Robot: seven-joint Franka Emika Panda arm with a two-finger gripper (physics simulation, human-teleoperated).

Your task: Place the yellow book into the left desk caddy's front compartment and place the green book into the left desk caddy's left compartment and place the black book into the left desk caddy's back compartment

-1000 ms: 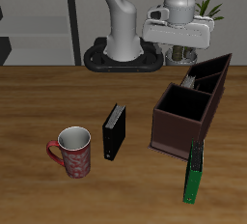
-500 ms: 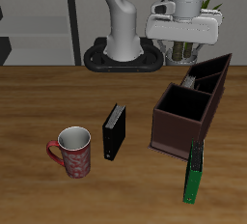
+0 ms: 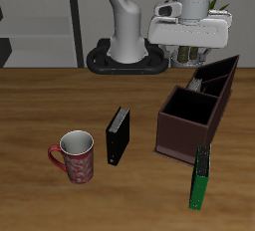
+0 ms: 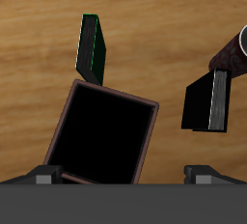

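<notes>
The left desk caddy is a dark maroon-brown box; its large square section is empty. My gripper hangs open and empty above the caddy's small sections at the back. A grey-tan sliver, likely the yellow book, shows in one small section below it. The green book stands upright on the table by the caddy's near corner, and also shows in the wrist view. The black book stands upright between the mug and the caddy, and shows in the wrist view.
A red patterned mug stands near the table's front edge beside the black book. The robot base and a leafy plant are at the table's back. A light grey shelf stands behind.
My gripper has shifted slightly sideways and a little up above the caddy's small sections. The books, mug and caddy have not moved.
</notes>
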